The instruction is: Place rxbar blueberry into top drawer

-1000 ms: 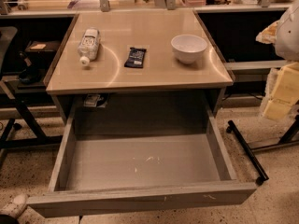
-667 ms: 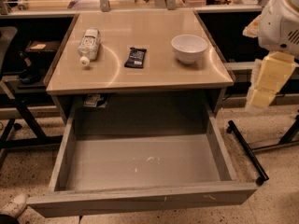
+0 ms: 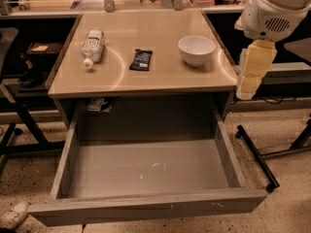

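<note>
**Camera view.** The bench (image 3: 160, 79) is seen from the front and from above. The top drawer (image 3: 146, 208) is pulled far out below the bench's front edge, and its scuffed grey floor is in plain sight.

The rxbar blueberry (image 3: 141, 59) lies flat on the bench top, outside the drawer. It sits a little toward the left edge from the centre, about midway between the back and front edges, with its long side running nearly back to front.

A clear bottle (image 3: 93, 46) lies on its side toward the back left corner, its cap turned to the front edge. A white bowl (image 3: 196, 50) stands upright toward the right edge. The bar is between the two and touches neither.

The gripper (image 3: 246, 87) hangs off the bench, just beyond the right edge and nearer the front right corner. It points downward from the white arm (image 3: 274, 8) at the upper right. Whether it is open or closed cannot be told from this angle.

The bar lies well apart from the gripper, toward the left edge, with the bowl standing roughly between them.
</note>
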{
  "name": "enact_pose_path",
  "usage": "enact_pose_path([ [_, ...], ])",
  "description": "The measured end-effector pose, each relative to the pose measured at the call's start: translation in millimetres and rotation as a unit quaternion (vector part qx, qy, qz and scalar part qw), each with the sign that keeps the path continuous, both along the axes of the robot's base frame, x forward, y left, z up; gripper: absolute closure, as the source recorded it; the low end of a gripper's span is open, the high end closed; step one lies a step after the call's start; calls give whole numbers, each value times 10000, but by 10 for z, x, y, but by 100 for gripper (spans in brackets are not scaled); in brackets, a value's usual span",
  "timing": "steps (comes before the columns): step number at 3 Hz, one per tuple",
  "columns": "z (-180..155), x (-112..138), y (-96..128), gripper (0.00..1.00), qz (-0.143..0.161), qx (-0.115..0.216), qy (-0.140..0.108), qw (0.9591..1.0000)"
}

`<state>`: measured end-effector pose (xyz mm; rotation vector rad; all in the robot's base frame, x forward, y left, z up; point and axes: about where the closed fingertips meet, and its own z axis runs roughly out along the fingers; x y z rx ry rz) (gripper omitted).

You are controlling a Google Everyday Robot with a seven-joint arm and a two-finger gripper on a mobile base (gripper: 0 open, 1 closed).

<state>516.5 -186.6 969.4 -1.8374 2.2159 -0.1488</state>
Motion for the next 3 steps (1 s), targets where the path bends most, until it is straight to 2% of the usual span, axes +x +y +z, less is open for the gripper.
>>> enact_pose_path([
  [1,11,299,219,0,91,296,-163,9994],
  [2,29,753,468,0,239,440,-183,9986],
  [3,130,1483,1024,0,406,665,-276,9966],
])
